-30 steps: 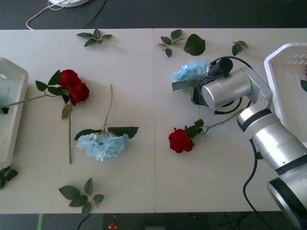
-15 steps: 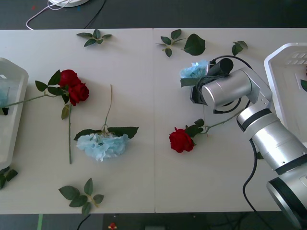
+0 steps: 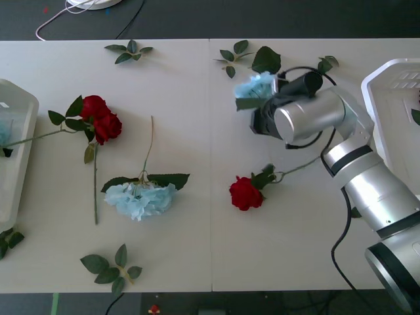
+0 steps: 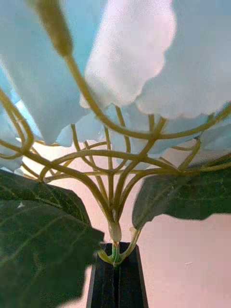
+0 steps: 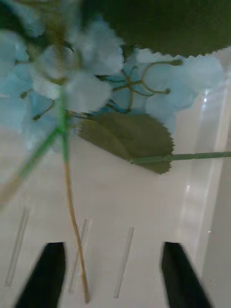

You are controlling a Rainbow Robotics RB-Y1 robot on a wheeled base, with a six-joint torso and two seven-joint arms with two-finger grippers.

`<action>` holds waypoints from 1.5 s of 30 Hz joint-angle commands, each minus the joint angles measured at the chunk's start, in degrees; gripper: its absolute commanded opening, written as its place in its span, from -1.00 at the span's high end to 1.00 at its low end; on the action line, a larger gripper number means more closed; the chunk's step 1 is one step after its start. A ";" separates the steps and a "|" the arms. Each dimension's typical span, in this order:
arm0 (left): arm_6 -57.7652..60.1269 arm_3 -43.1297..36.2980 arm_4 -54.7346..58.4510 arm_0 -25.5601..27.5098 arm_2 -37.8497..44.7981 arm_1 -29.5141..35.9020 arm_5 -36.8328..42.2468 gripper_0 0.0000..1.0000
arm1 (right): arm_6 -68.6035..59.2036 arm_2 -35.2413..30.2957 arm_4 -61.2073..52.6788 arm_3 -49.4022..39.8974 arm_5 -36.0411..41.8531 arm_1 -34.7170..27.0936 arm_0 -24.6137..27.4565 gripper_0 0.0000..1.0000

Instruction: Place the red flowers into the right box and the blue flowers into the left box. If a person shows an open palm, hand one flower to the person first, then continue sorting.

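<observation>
Lab-like test bench, plain white table [image 3: 197, 249] (cables [image 3: 56, 20] behind)

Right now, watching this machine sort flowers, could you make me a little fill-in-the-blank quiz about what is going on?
1. The right gripper is shut on the stem of a pale ____ flower.
2. The left gripper hangs with its black fingers ____ over a blue flower lying in the left box.
3. On the table, two red flowers lie together and a ____ one lies alone near the right arm.

Missing words: blue; open; third
</observation>
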 commanded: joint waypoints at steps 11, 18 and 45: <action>-6.32 -5.21 -3.07 -1.41 22.77 0.76 32.04 -1.00 | 17.41 -13.56 -21.07 -34.36 14.10 -2.74 6.93 1.00; -7.03 -19.09 -7.20 -1.41 25.14 1.03 41.18 -1.00 | 31.38 -21.47 -41.46 -41.56 15.51 -3.00 12.12 1.00; -35.06 -43.79 -53.52 -12.40 5.81 -6.53 35.11 -1.00 | 55.64 -13.83 -82.59 -44.46 5.14 -2.56 19.85 1.00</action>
